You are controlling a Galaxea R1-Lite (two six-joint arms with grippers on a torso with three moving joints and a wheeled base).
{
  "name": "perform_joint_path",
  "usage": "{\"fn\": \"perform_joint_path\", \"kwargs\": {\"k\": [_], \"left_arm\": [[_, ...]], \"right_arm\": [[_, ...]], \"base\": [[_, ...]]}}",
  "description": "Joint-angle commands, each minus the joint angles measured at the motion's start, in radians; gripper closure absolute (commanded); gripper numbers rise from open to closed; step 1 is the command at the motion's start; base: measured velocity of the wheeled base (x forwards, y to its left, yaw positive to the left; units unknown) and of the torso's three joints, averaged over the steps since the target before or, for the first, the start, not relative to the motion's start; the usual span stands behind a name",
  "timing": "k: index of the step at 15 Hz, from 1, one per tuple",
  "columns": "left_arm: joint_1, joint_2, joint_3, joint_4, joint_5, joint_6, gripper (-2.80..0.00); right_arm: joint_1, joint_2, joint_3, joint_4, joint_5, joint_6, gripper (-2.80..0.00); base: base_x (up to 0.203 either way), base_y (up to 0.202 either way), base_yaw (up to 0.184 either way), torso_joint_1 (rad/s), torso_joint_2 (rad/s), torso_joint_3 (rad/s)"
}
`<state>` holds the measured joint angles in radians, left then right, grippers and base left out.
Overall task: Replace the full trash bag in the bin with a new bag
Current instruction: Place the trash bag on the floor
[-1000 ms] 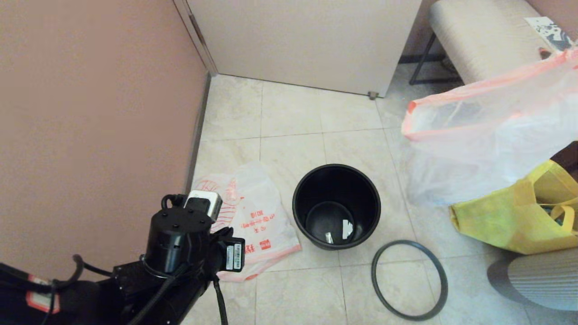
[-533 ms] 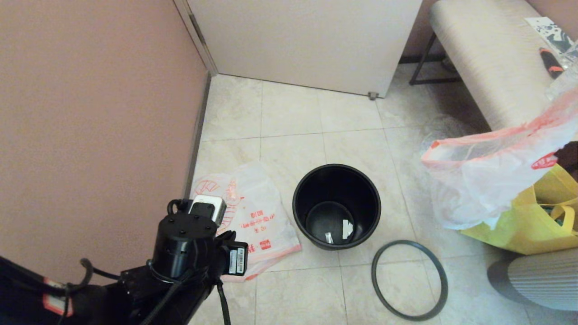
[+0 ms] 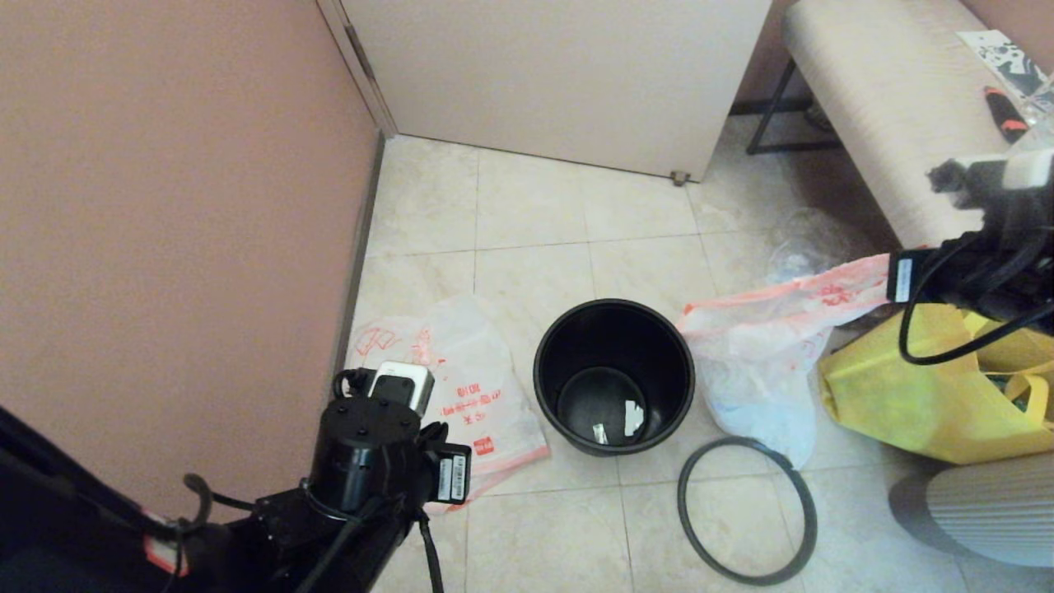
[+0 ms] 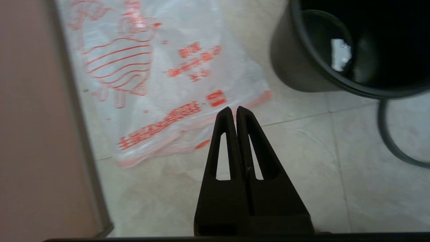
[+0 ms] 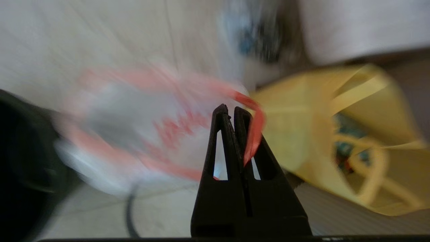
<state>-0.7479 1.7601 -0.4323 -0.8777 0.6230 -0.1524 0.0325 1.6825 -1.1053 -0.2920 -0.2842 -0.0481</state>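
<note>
The black bin (image 3: 613, 375) stands open in the middle of the tiled floor, with only a few pale scraps at its bottom. On the floor against its right side slumps the full trash bag (image 3: 762, 354), white with orange-red handles. My right gripper (image 5: 231, 109) is shut on one orange-red handle (image 5: 252, 132) of that bag (image 5: 134, 134). The new bag (image 3: 453, 395) lies flat on the floor left of the bin, its striped figure showing (image 4: 117, 64). My left gripper (image 4: 232, 108) is shut on nothing, above the floor by that bag's near edge.
A thin dark grey hoop (image 3: 745, 511) lies on the floor in front of the bin. A yellow tote (image 3: 914, 395) stands under my right arm (image 3: 1000, 247). A clear bag (image 3: 803, 243) and a bench (image 3: 881, 99) are behind. A pink wall (image 3: 181, 231) runs along the left.
My right arm has come down and leftwards with the full trash bag, from high at the right to the floor beside the bin. The left arm has shifted slightly right.
</note>
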Motion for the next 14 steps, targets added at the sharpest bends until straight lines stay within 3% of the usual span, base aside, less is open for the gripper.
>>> {"fn": "perform_joint_path", "kwargs": {"k": [1, 4, 9, 10, 14], "left_arm": [[-0.028, 0.044, 0.003, -0.013, 0.009, -0.002, 0.0], [-0.042, 0.067, -0.005, -0.014, 0.023, -0.001, 0.0], [-0.033, 0.068, -0.025, -0.014, 0.021, 0.027, 0.0], [-0.033, 0.068, -0.025, -0.014, 0.021, 0.027, 0.0], [-0.033, 0.063, -0.01, -0.014, 0.021, 0.024, 0.0]], "right_arm": [[-0.031, 0.207, 0.0, -0.038, 0.001, -0.007, 0.0], [-0.082, 0.413, -0.03, -0.125, 0.005, -0.031, 0.0], [-0.101, 0.566, -0.184, -0.146, 0.012, -0.047, 0.0], [-0.102, 0.569, -0.185, -0.148, 0.01, -0.053, -2.8], [-0.092, 0.476, -0.101, -0.149, 0.025, -0.02, -2.8]], "base": [[0.0, 0.0, 0.0, 0.0, 0.0, 0.0], [0.0, 0.0, 0.0, 0.0, 0.0, 0.0], [0.0, 0.0, 0.0, 0.0, 0.0, 0.0], [0.0, 0.0, 0.0, 0.0, 0.0, 0.0], [0.0, 0.0, 0.0, 0.0, 0.0, 0.0]]}}
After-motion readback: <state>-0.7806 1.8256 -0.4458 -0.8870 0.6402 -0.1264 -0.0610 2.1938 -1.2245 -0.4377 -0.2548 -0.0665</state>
